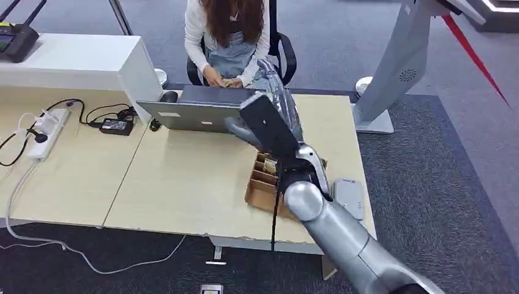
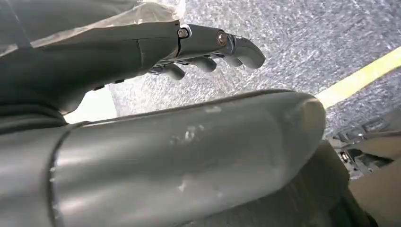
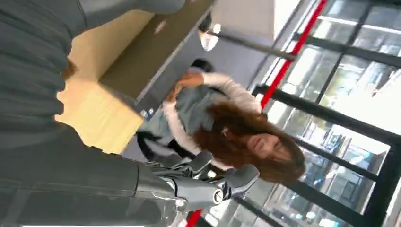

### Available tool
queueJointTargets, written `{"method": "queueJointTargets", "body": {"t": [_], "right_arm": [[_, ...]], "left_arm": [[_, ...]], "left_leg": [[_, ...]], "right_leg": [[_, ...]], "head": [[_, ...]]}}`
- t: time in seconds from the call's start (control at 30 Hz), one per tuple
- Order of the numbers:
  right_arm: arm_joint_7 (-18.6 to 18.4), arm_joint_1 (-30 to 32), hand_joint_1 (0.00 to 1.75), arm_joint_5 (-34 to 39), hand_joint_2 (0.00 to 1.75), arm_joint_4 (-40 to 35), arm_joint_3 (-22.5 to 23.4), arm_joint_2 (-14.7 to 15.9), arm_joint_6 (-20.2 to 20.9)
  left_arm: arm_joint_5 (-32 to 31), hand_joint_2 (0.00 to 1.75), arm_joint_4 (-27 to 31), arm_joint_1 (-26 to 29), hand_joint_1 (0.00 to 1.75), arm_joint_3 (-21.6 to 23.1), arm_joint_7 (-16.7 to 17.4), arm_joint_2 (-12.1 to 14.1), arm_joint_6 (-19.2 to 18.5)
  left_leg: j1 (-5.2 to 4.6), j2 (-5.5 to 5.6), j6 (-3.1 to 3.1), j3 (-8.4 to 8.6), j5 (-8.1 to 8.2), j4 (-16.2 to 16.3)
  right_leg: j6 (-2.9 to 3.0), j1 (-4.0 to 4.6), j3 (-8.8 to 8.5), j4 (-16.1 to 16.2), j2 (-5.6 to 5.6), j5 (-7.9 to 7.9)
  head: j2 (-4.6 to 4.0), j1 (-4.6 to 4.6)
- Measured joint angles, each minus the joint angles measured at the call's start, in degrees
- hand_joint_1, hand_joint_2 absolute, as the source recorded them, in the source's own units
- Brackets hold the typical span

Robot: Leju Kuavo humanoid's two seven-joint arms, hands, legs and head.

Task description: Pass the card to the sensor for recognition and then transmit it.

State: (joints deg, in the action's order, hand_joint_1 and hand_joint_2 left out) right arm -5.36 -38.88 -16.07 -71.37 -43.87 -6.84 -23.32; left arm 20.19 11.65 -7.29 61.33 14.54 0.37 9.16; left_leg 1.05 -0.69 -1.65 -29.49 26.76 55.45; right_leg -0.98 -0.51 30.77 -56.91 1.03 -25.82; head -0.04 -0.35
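Head view places a small yellowish thing, apparently the card (image 1: 231, 82), in the hands of the seated person (image 1: 229, 37) beyond the table's far edge; it is too small to be sure. The right hand (image 1: 276, 82) reaches over the laptop (image 1: 196, 110), just beside the card and apart from it. The right wrist view adds what the head view blurs: the fingers (image 3: 201, 163) lie loosely spread with nothing between them. Behind the forearm, a cardboard tray (image 1: 260, 187) and the grey sensor (image 1: 350, 197) sit by the table's (image 1: 183, 177) right edge, with bare wood to their left. In the left wrist view, the left hand (image 2: 208, 47) hangs over carpet (image 2: 293, 38), fingers loosely extended, holding nothing.
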Motion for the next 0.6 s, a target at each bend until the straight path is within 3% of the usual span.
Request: {"method": "queueJointTargets", "body": {"t": [0.13,0.3,0.6], "right_arm": [[2.63,6.42,0.0,3.59,1.75,-8.83,1.53,3.1,-0.29],[3.33,9.31,0.0,4.68,1.75,-16.09,2.71,5.41,-0.33],[7.48,15.32,0.0,10.39,1.75,-22.03,4.57,8.15,-1.38]], "left_arm": [[0.39,0.0,0.0,0.05,0.0,-0.05,0.31,0.02,0.29],[0.42,0.0,0.0,0.04,0.0,-0.39,0.33,0.0,0.29],[0.48,0.0,0.02,0.05,0.0,-1.12,0.46,-0.09,0.55]], "left_leg": [[-0.01,-0.04,0.01,0.0,0.02,0.0],[0.01,-0.04,0.01,0.01,0.0,-0.01],[0.0,-0.04,0.01,-0.02,0.01,-0.01]], "right_leg": [[0.0,-0.01,0.0,0.0,-0.05,0.01],[0.02,0.0,-0.01,0.0,-0.05,0.02],[0.0,0.0,-0.01,0.0,-0.05,0.0]], "head": [[0.0,0.0],[0.0,0.0],[0.0,0.0]]}}
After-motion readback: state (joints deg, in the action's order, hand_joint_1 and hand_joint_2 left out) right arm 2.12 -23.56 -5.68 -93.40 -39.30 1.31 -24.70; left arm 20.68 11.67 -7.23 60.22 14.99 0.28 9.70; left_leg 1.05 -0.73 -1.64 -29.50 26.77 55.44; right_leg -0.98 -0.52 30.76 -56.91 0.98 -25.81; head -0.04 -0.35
